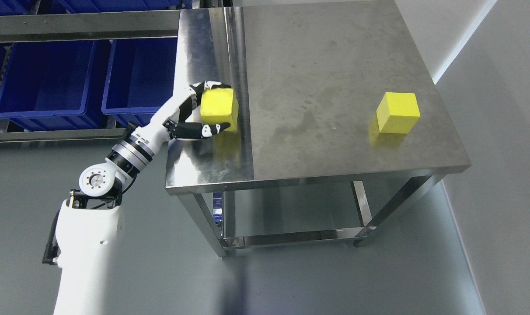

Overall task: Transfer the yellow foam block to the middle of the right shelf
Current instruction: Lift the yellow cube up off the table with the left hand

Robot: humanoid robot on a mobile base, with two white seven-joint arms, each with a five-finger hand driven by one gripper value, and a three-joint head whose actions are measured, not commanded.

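Head view, looking down on a stainless steel table (335, 65) with open lower crossbars (291, 210) beneath it. Grey floor all round, pale wall at right.

Left arm (90, 227), white with black joints, enters at lower left and reaches up to the table's left side. The left hand (199, 111) is closed around a yellow foam cube (219, 108): upper fingers (212, 84) curl over the cube's top left edge, and a lower digit (203, 130) runs along beneath its near face. The cube sits over the brighter left strip of the tabletop, just left of the seam that runs front to back. It is lifted clear of the metal; a faint yellow reflection shows on the steel below it.

A second yellow foam cube (397, 112) stands alone near the table's right edge, well apart from the first, untouched, with its reflection at its foot.

Left of the table, dark blue plastic bins (50, 78) sit side by side on a metal rack (81, 22).
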